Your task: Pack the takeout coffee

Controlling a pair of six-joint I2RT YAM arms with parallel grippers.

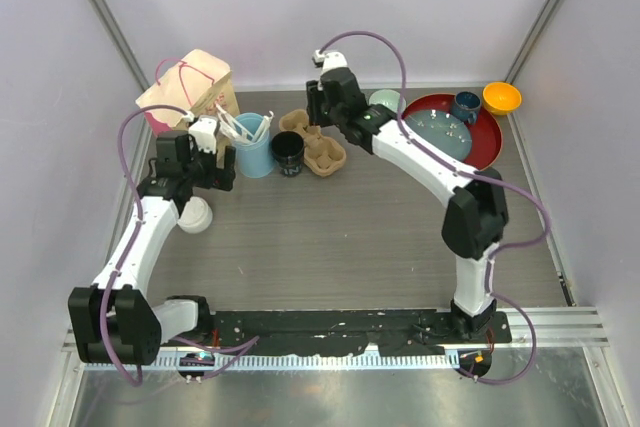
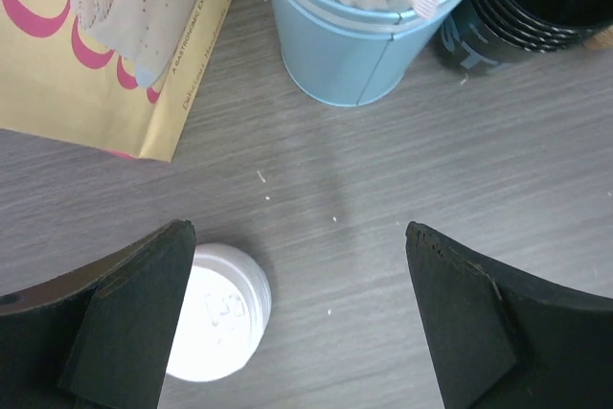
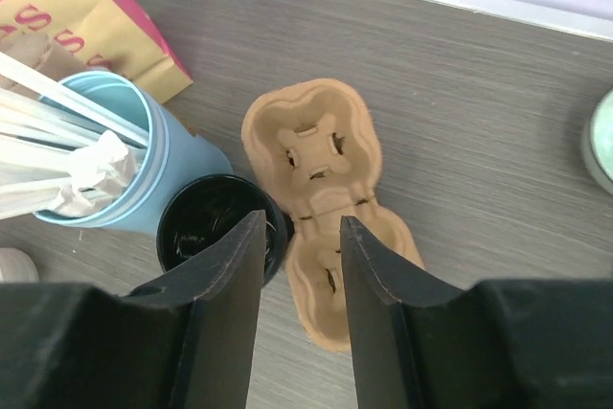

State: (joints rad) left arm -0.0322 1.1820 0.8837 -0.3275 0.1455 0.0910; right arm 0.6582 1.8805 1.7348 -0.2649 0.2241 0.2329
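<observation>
A stack of white lids lies on the table. In the left wrist view the white lids sit just beside my left finger. My left gripper [image 1: 207,175] [image 2: 299,232] is wide open and empty above the table. A black paper cup [image 1: 287,154] [image 3: 206,225] stands open with no lid, between the light-blue utensil cup and a brown cardboard cup carrier [image 1: 322,147] [image 3: 321,179]. My right gripper [image 1: 318,112] [image 3: 302,227] hovers over the carrier, jaws partly apart and empty.
The light-blue cup of white utensils [image 1: 252,143] [image 2: 354,45] [image 3: 91,150] stands beside a tan and pink paper bag [image 1: 187,87] [image 2: 105,35]. At the back right, a red tray [image 1: 485,147] holds a dark-blue mug [image 1: 466,105]. An orange bowl [image 1: 501,98] and a pale bowl [image 1: 386,101] are nearby.
</observation>
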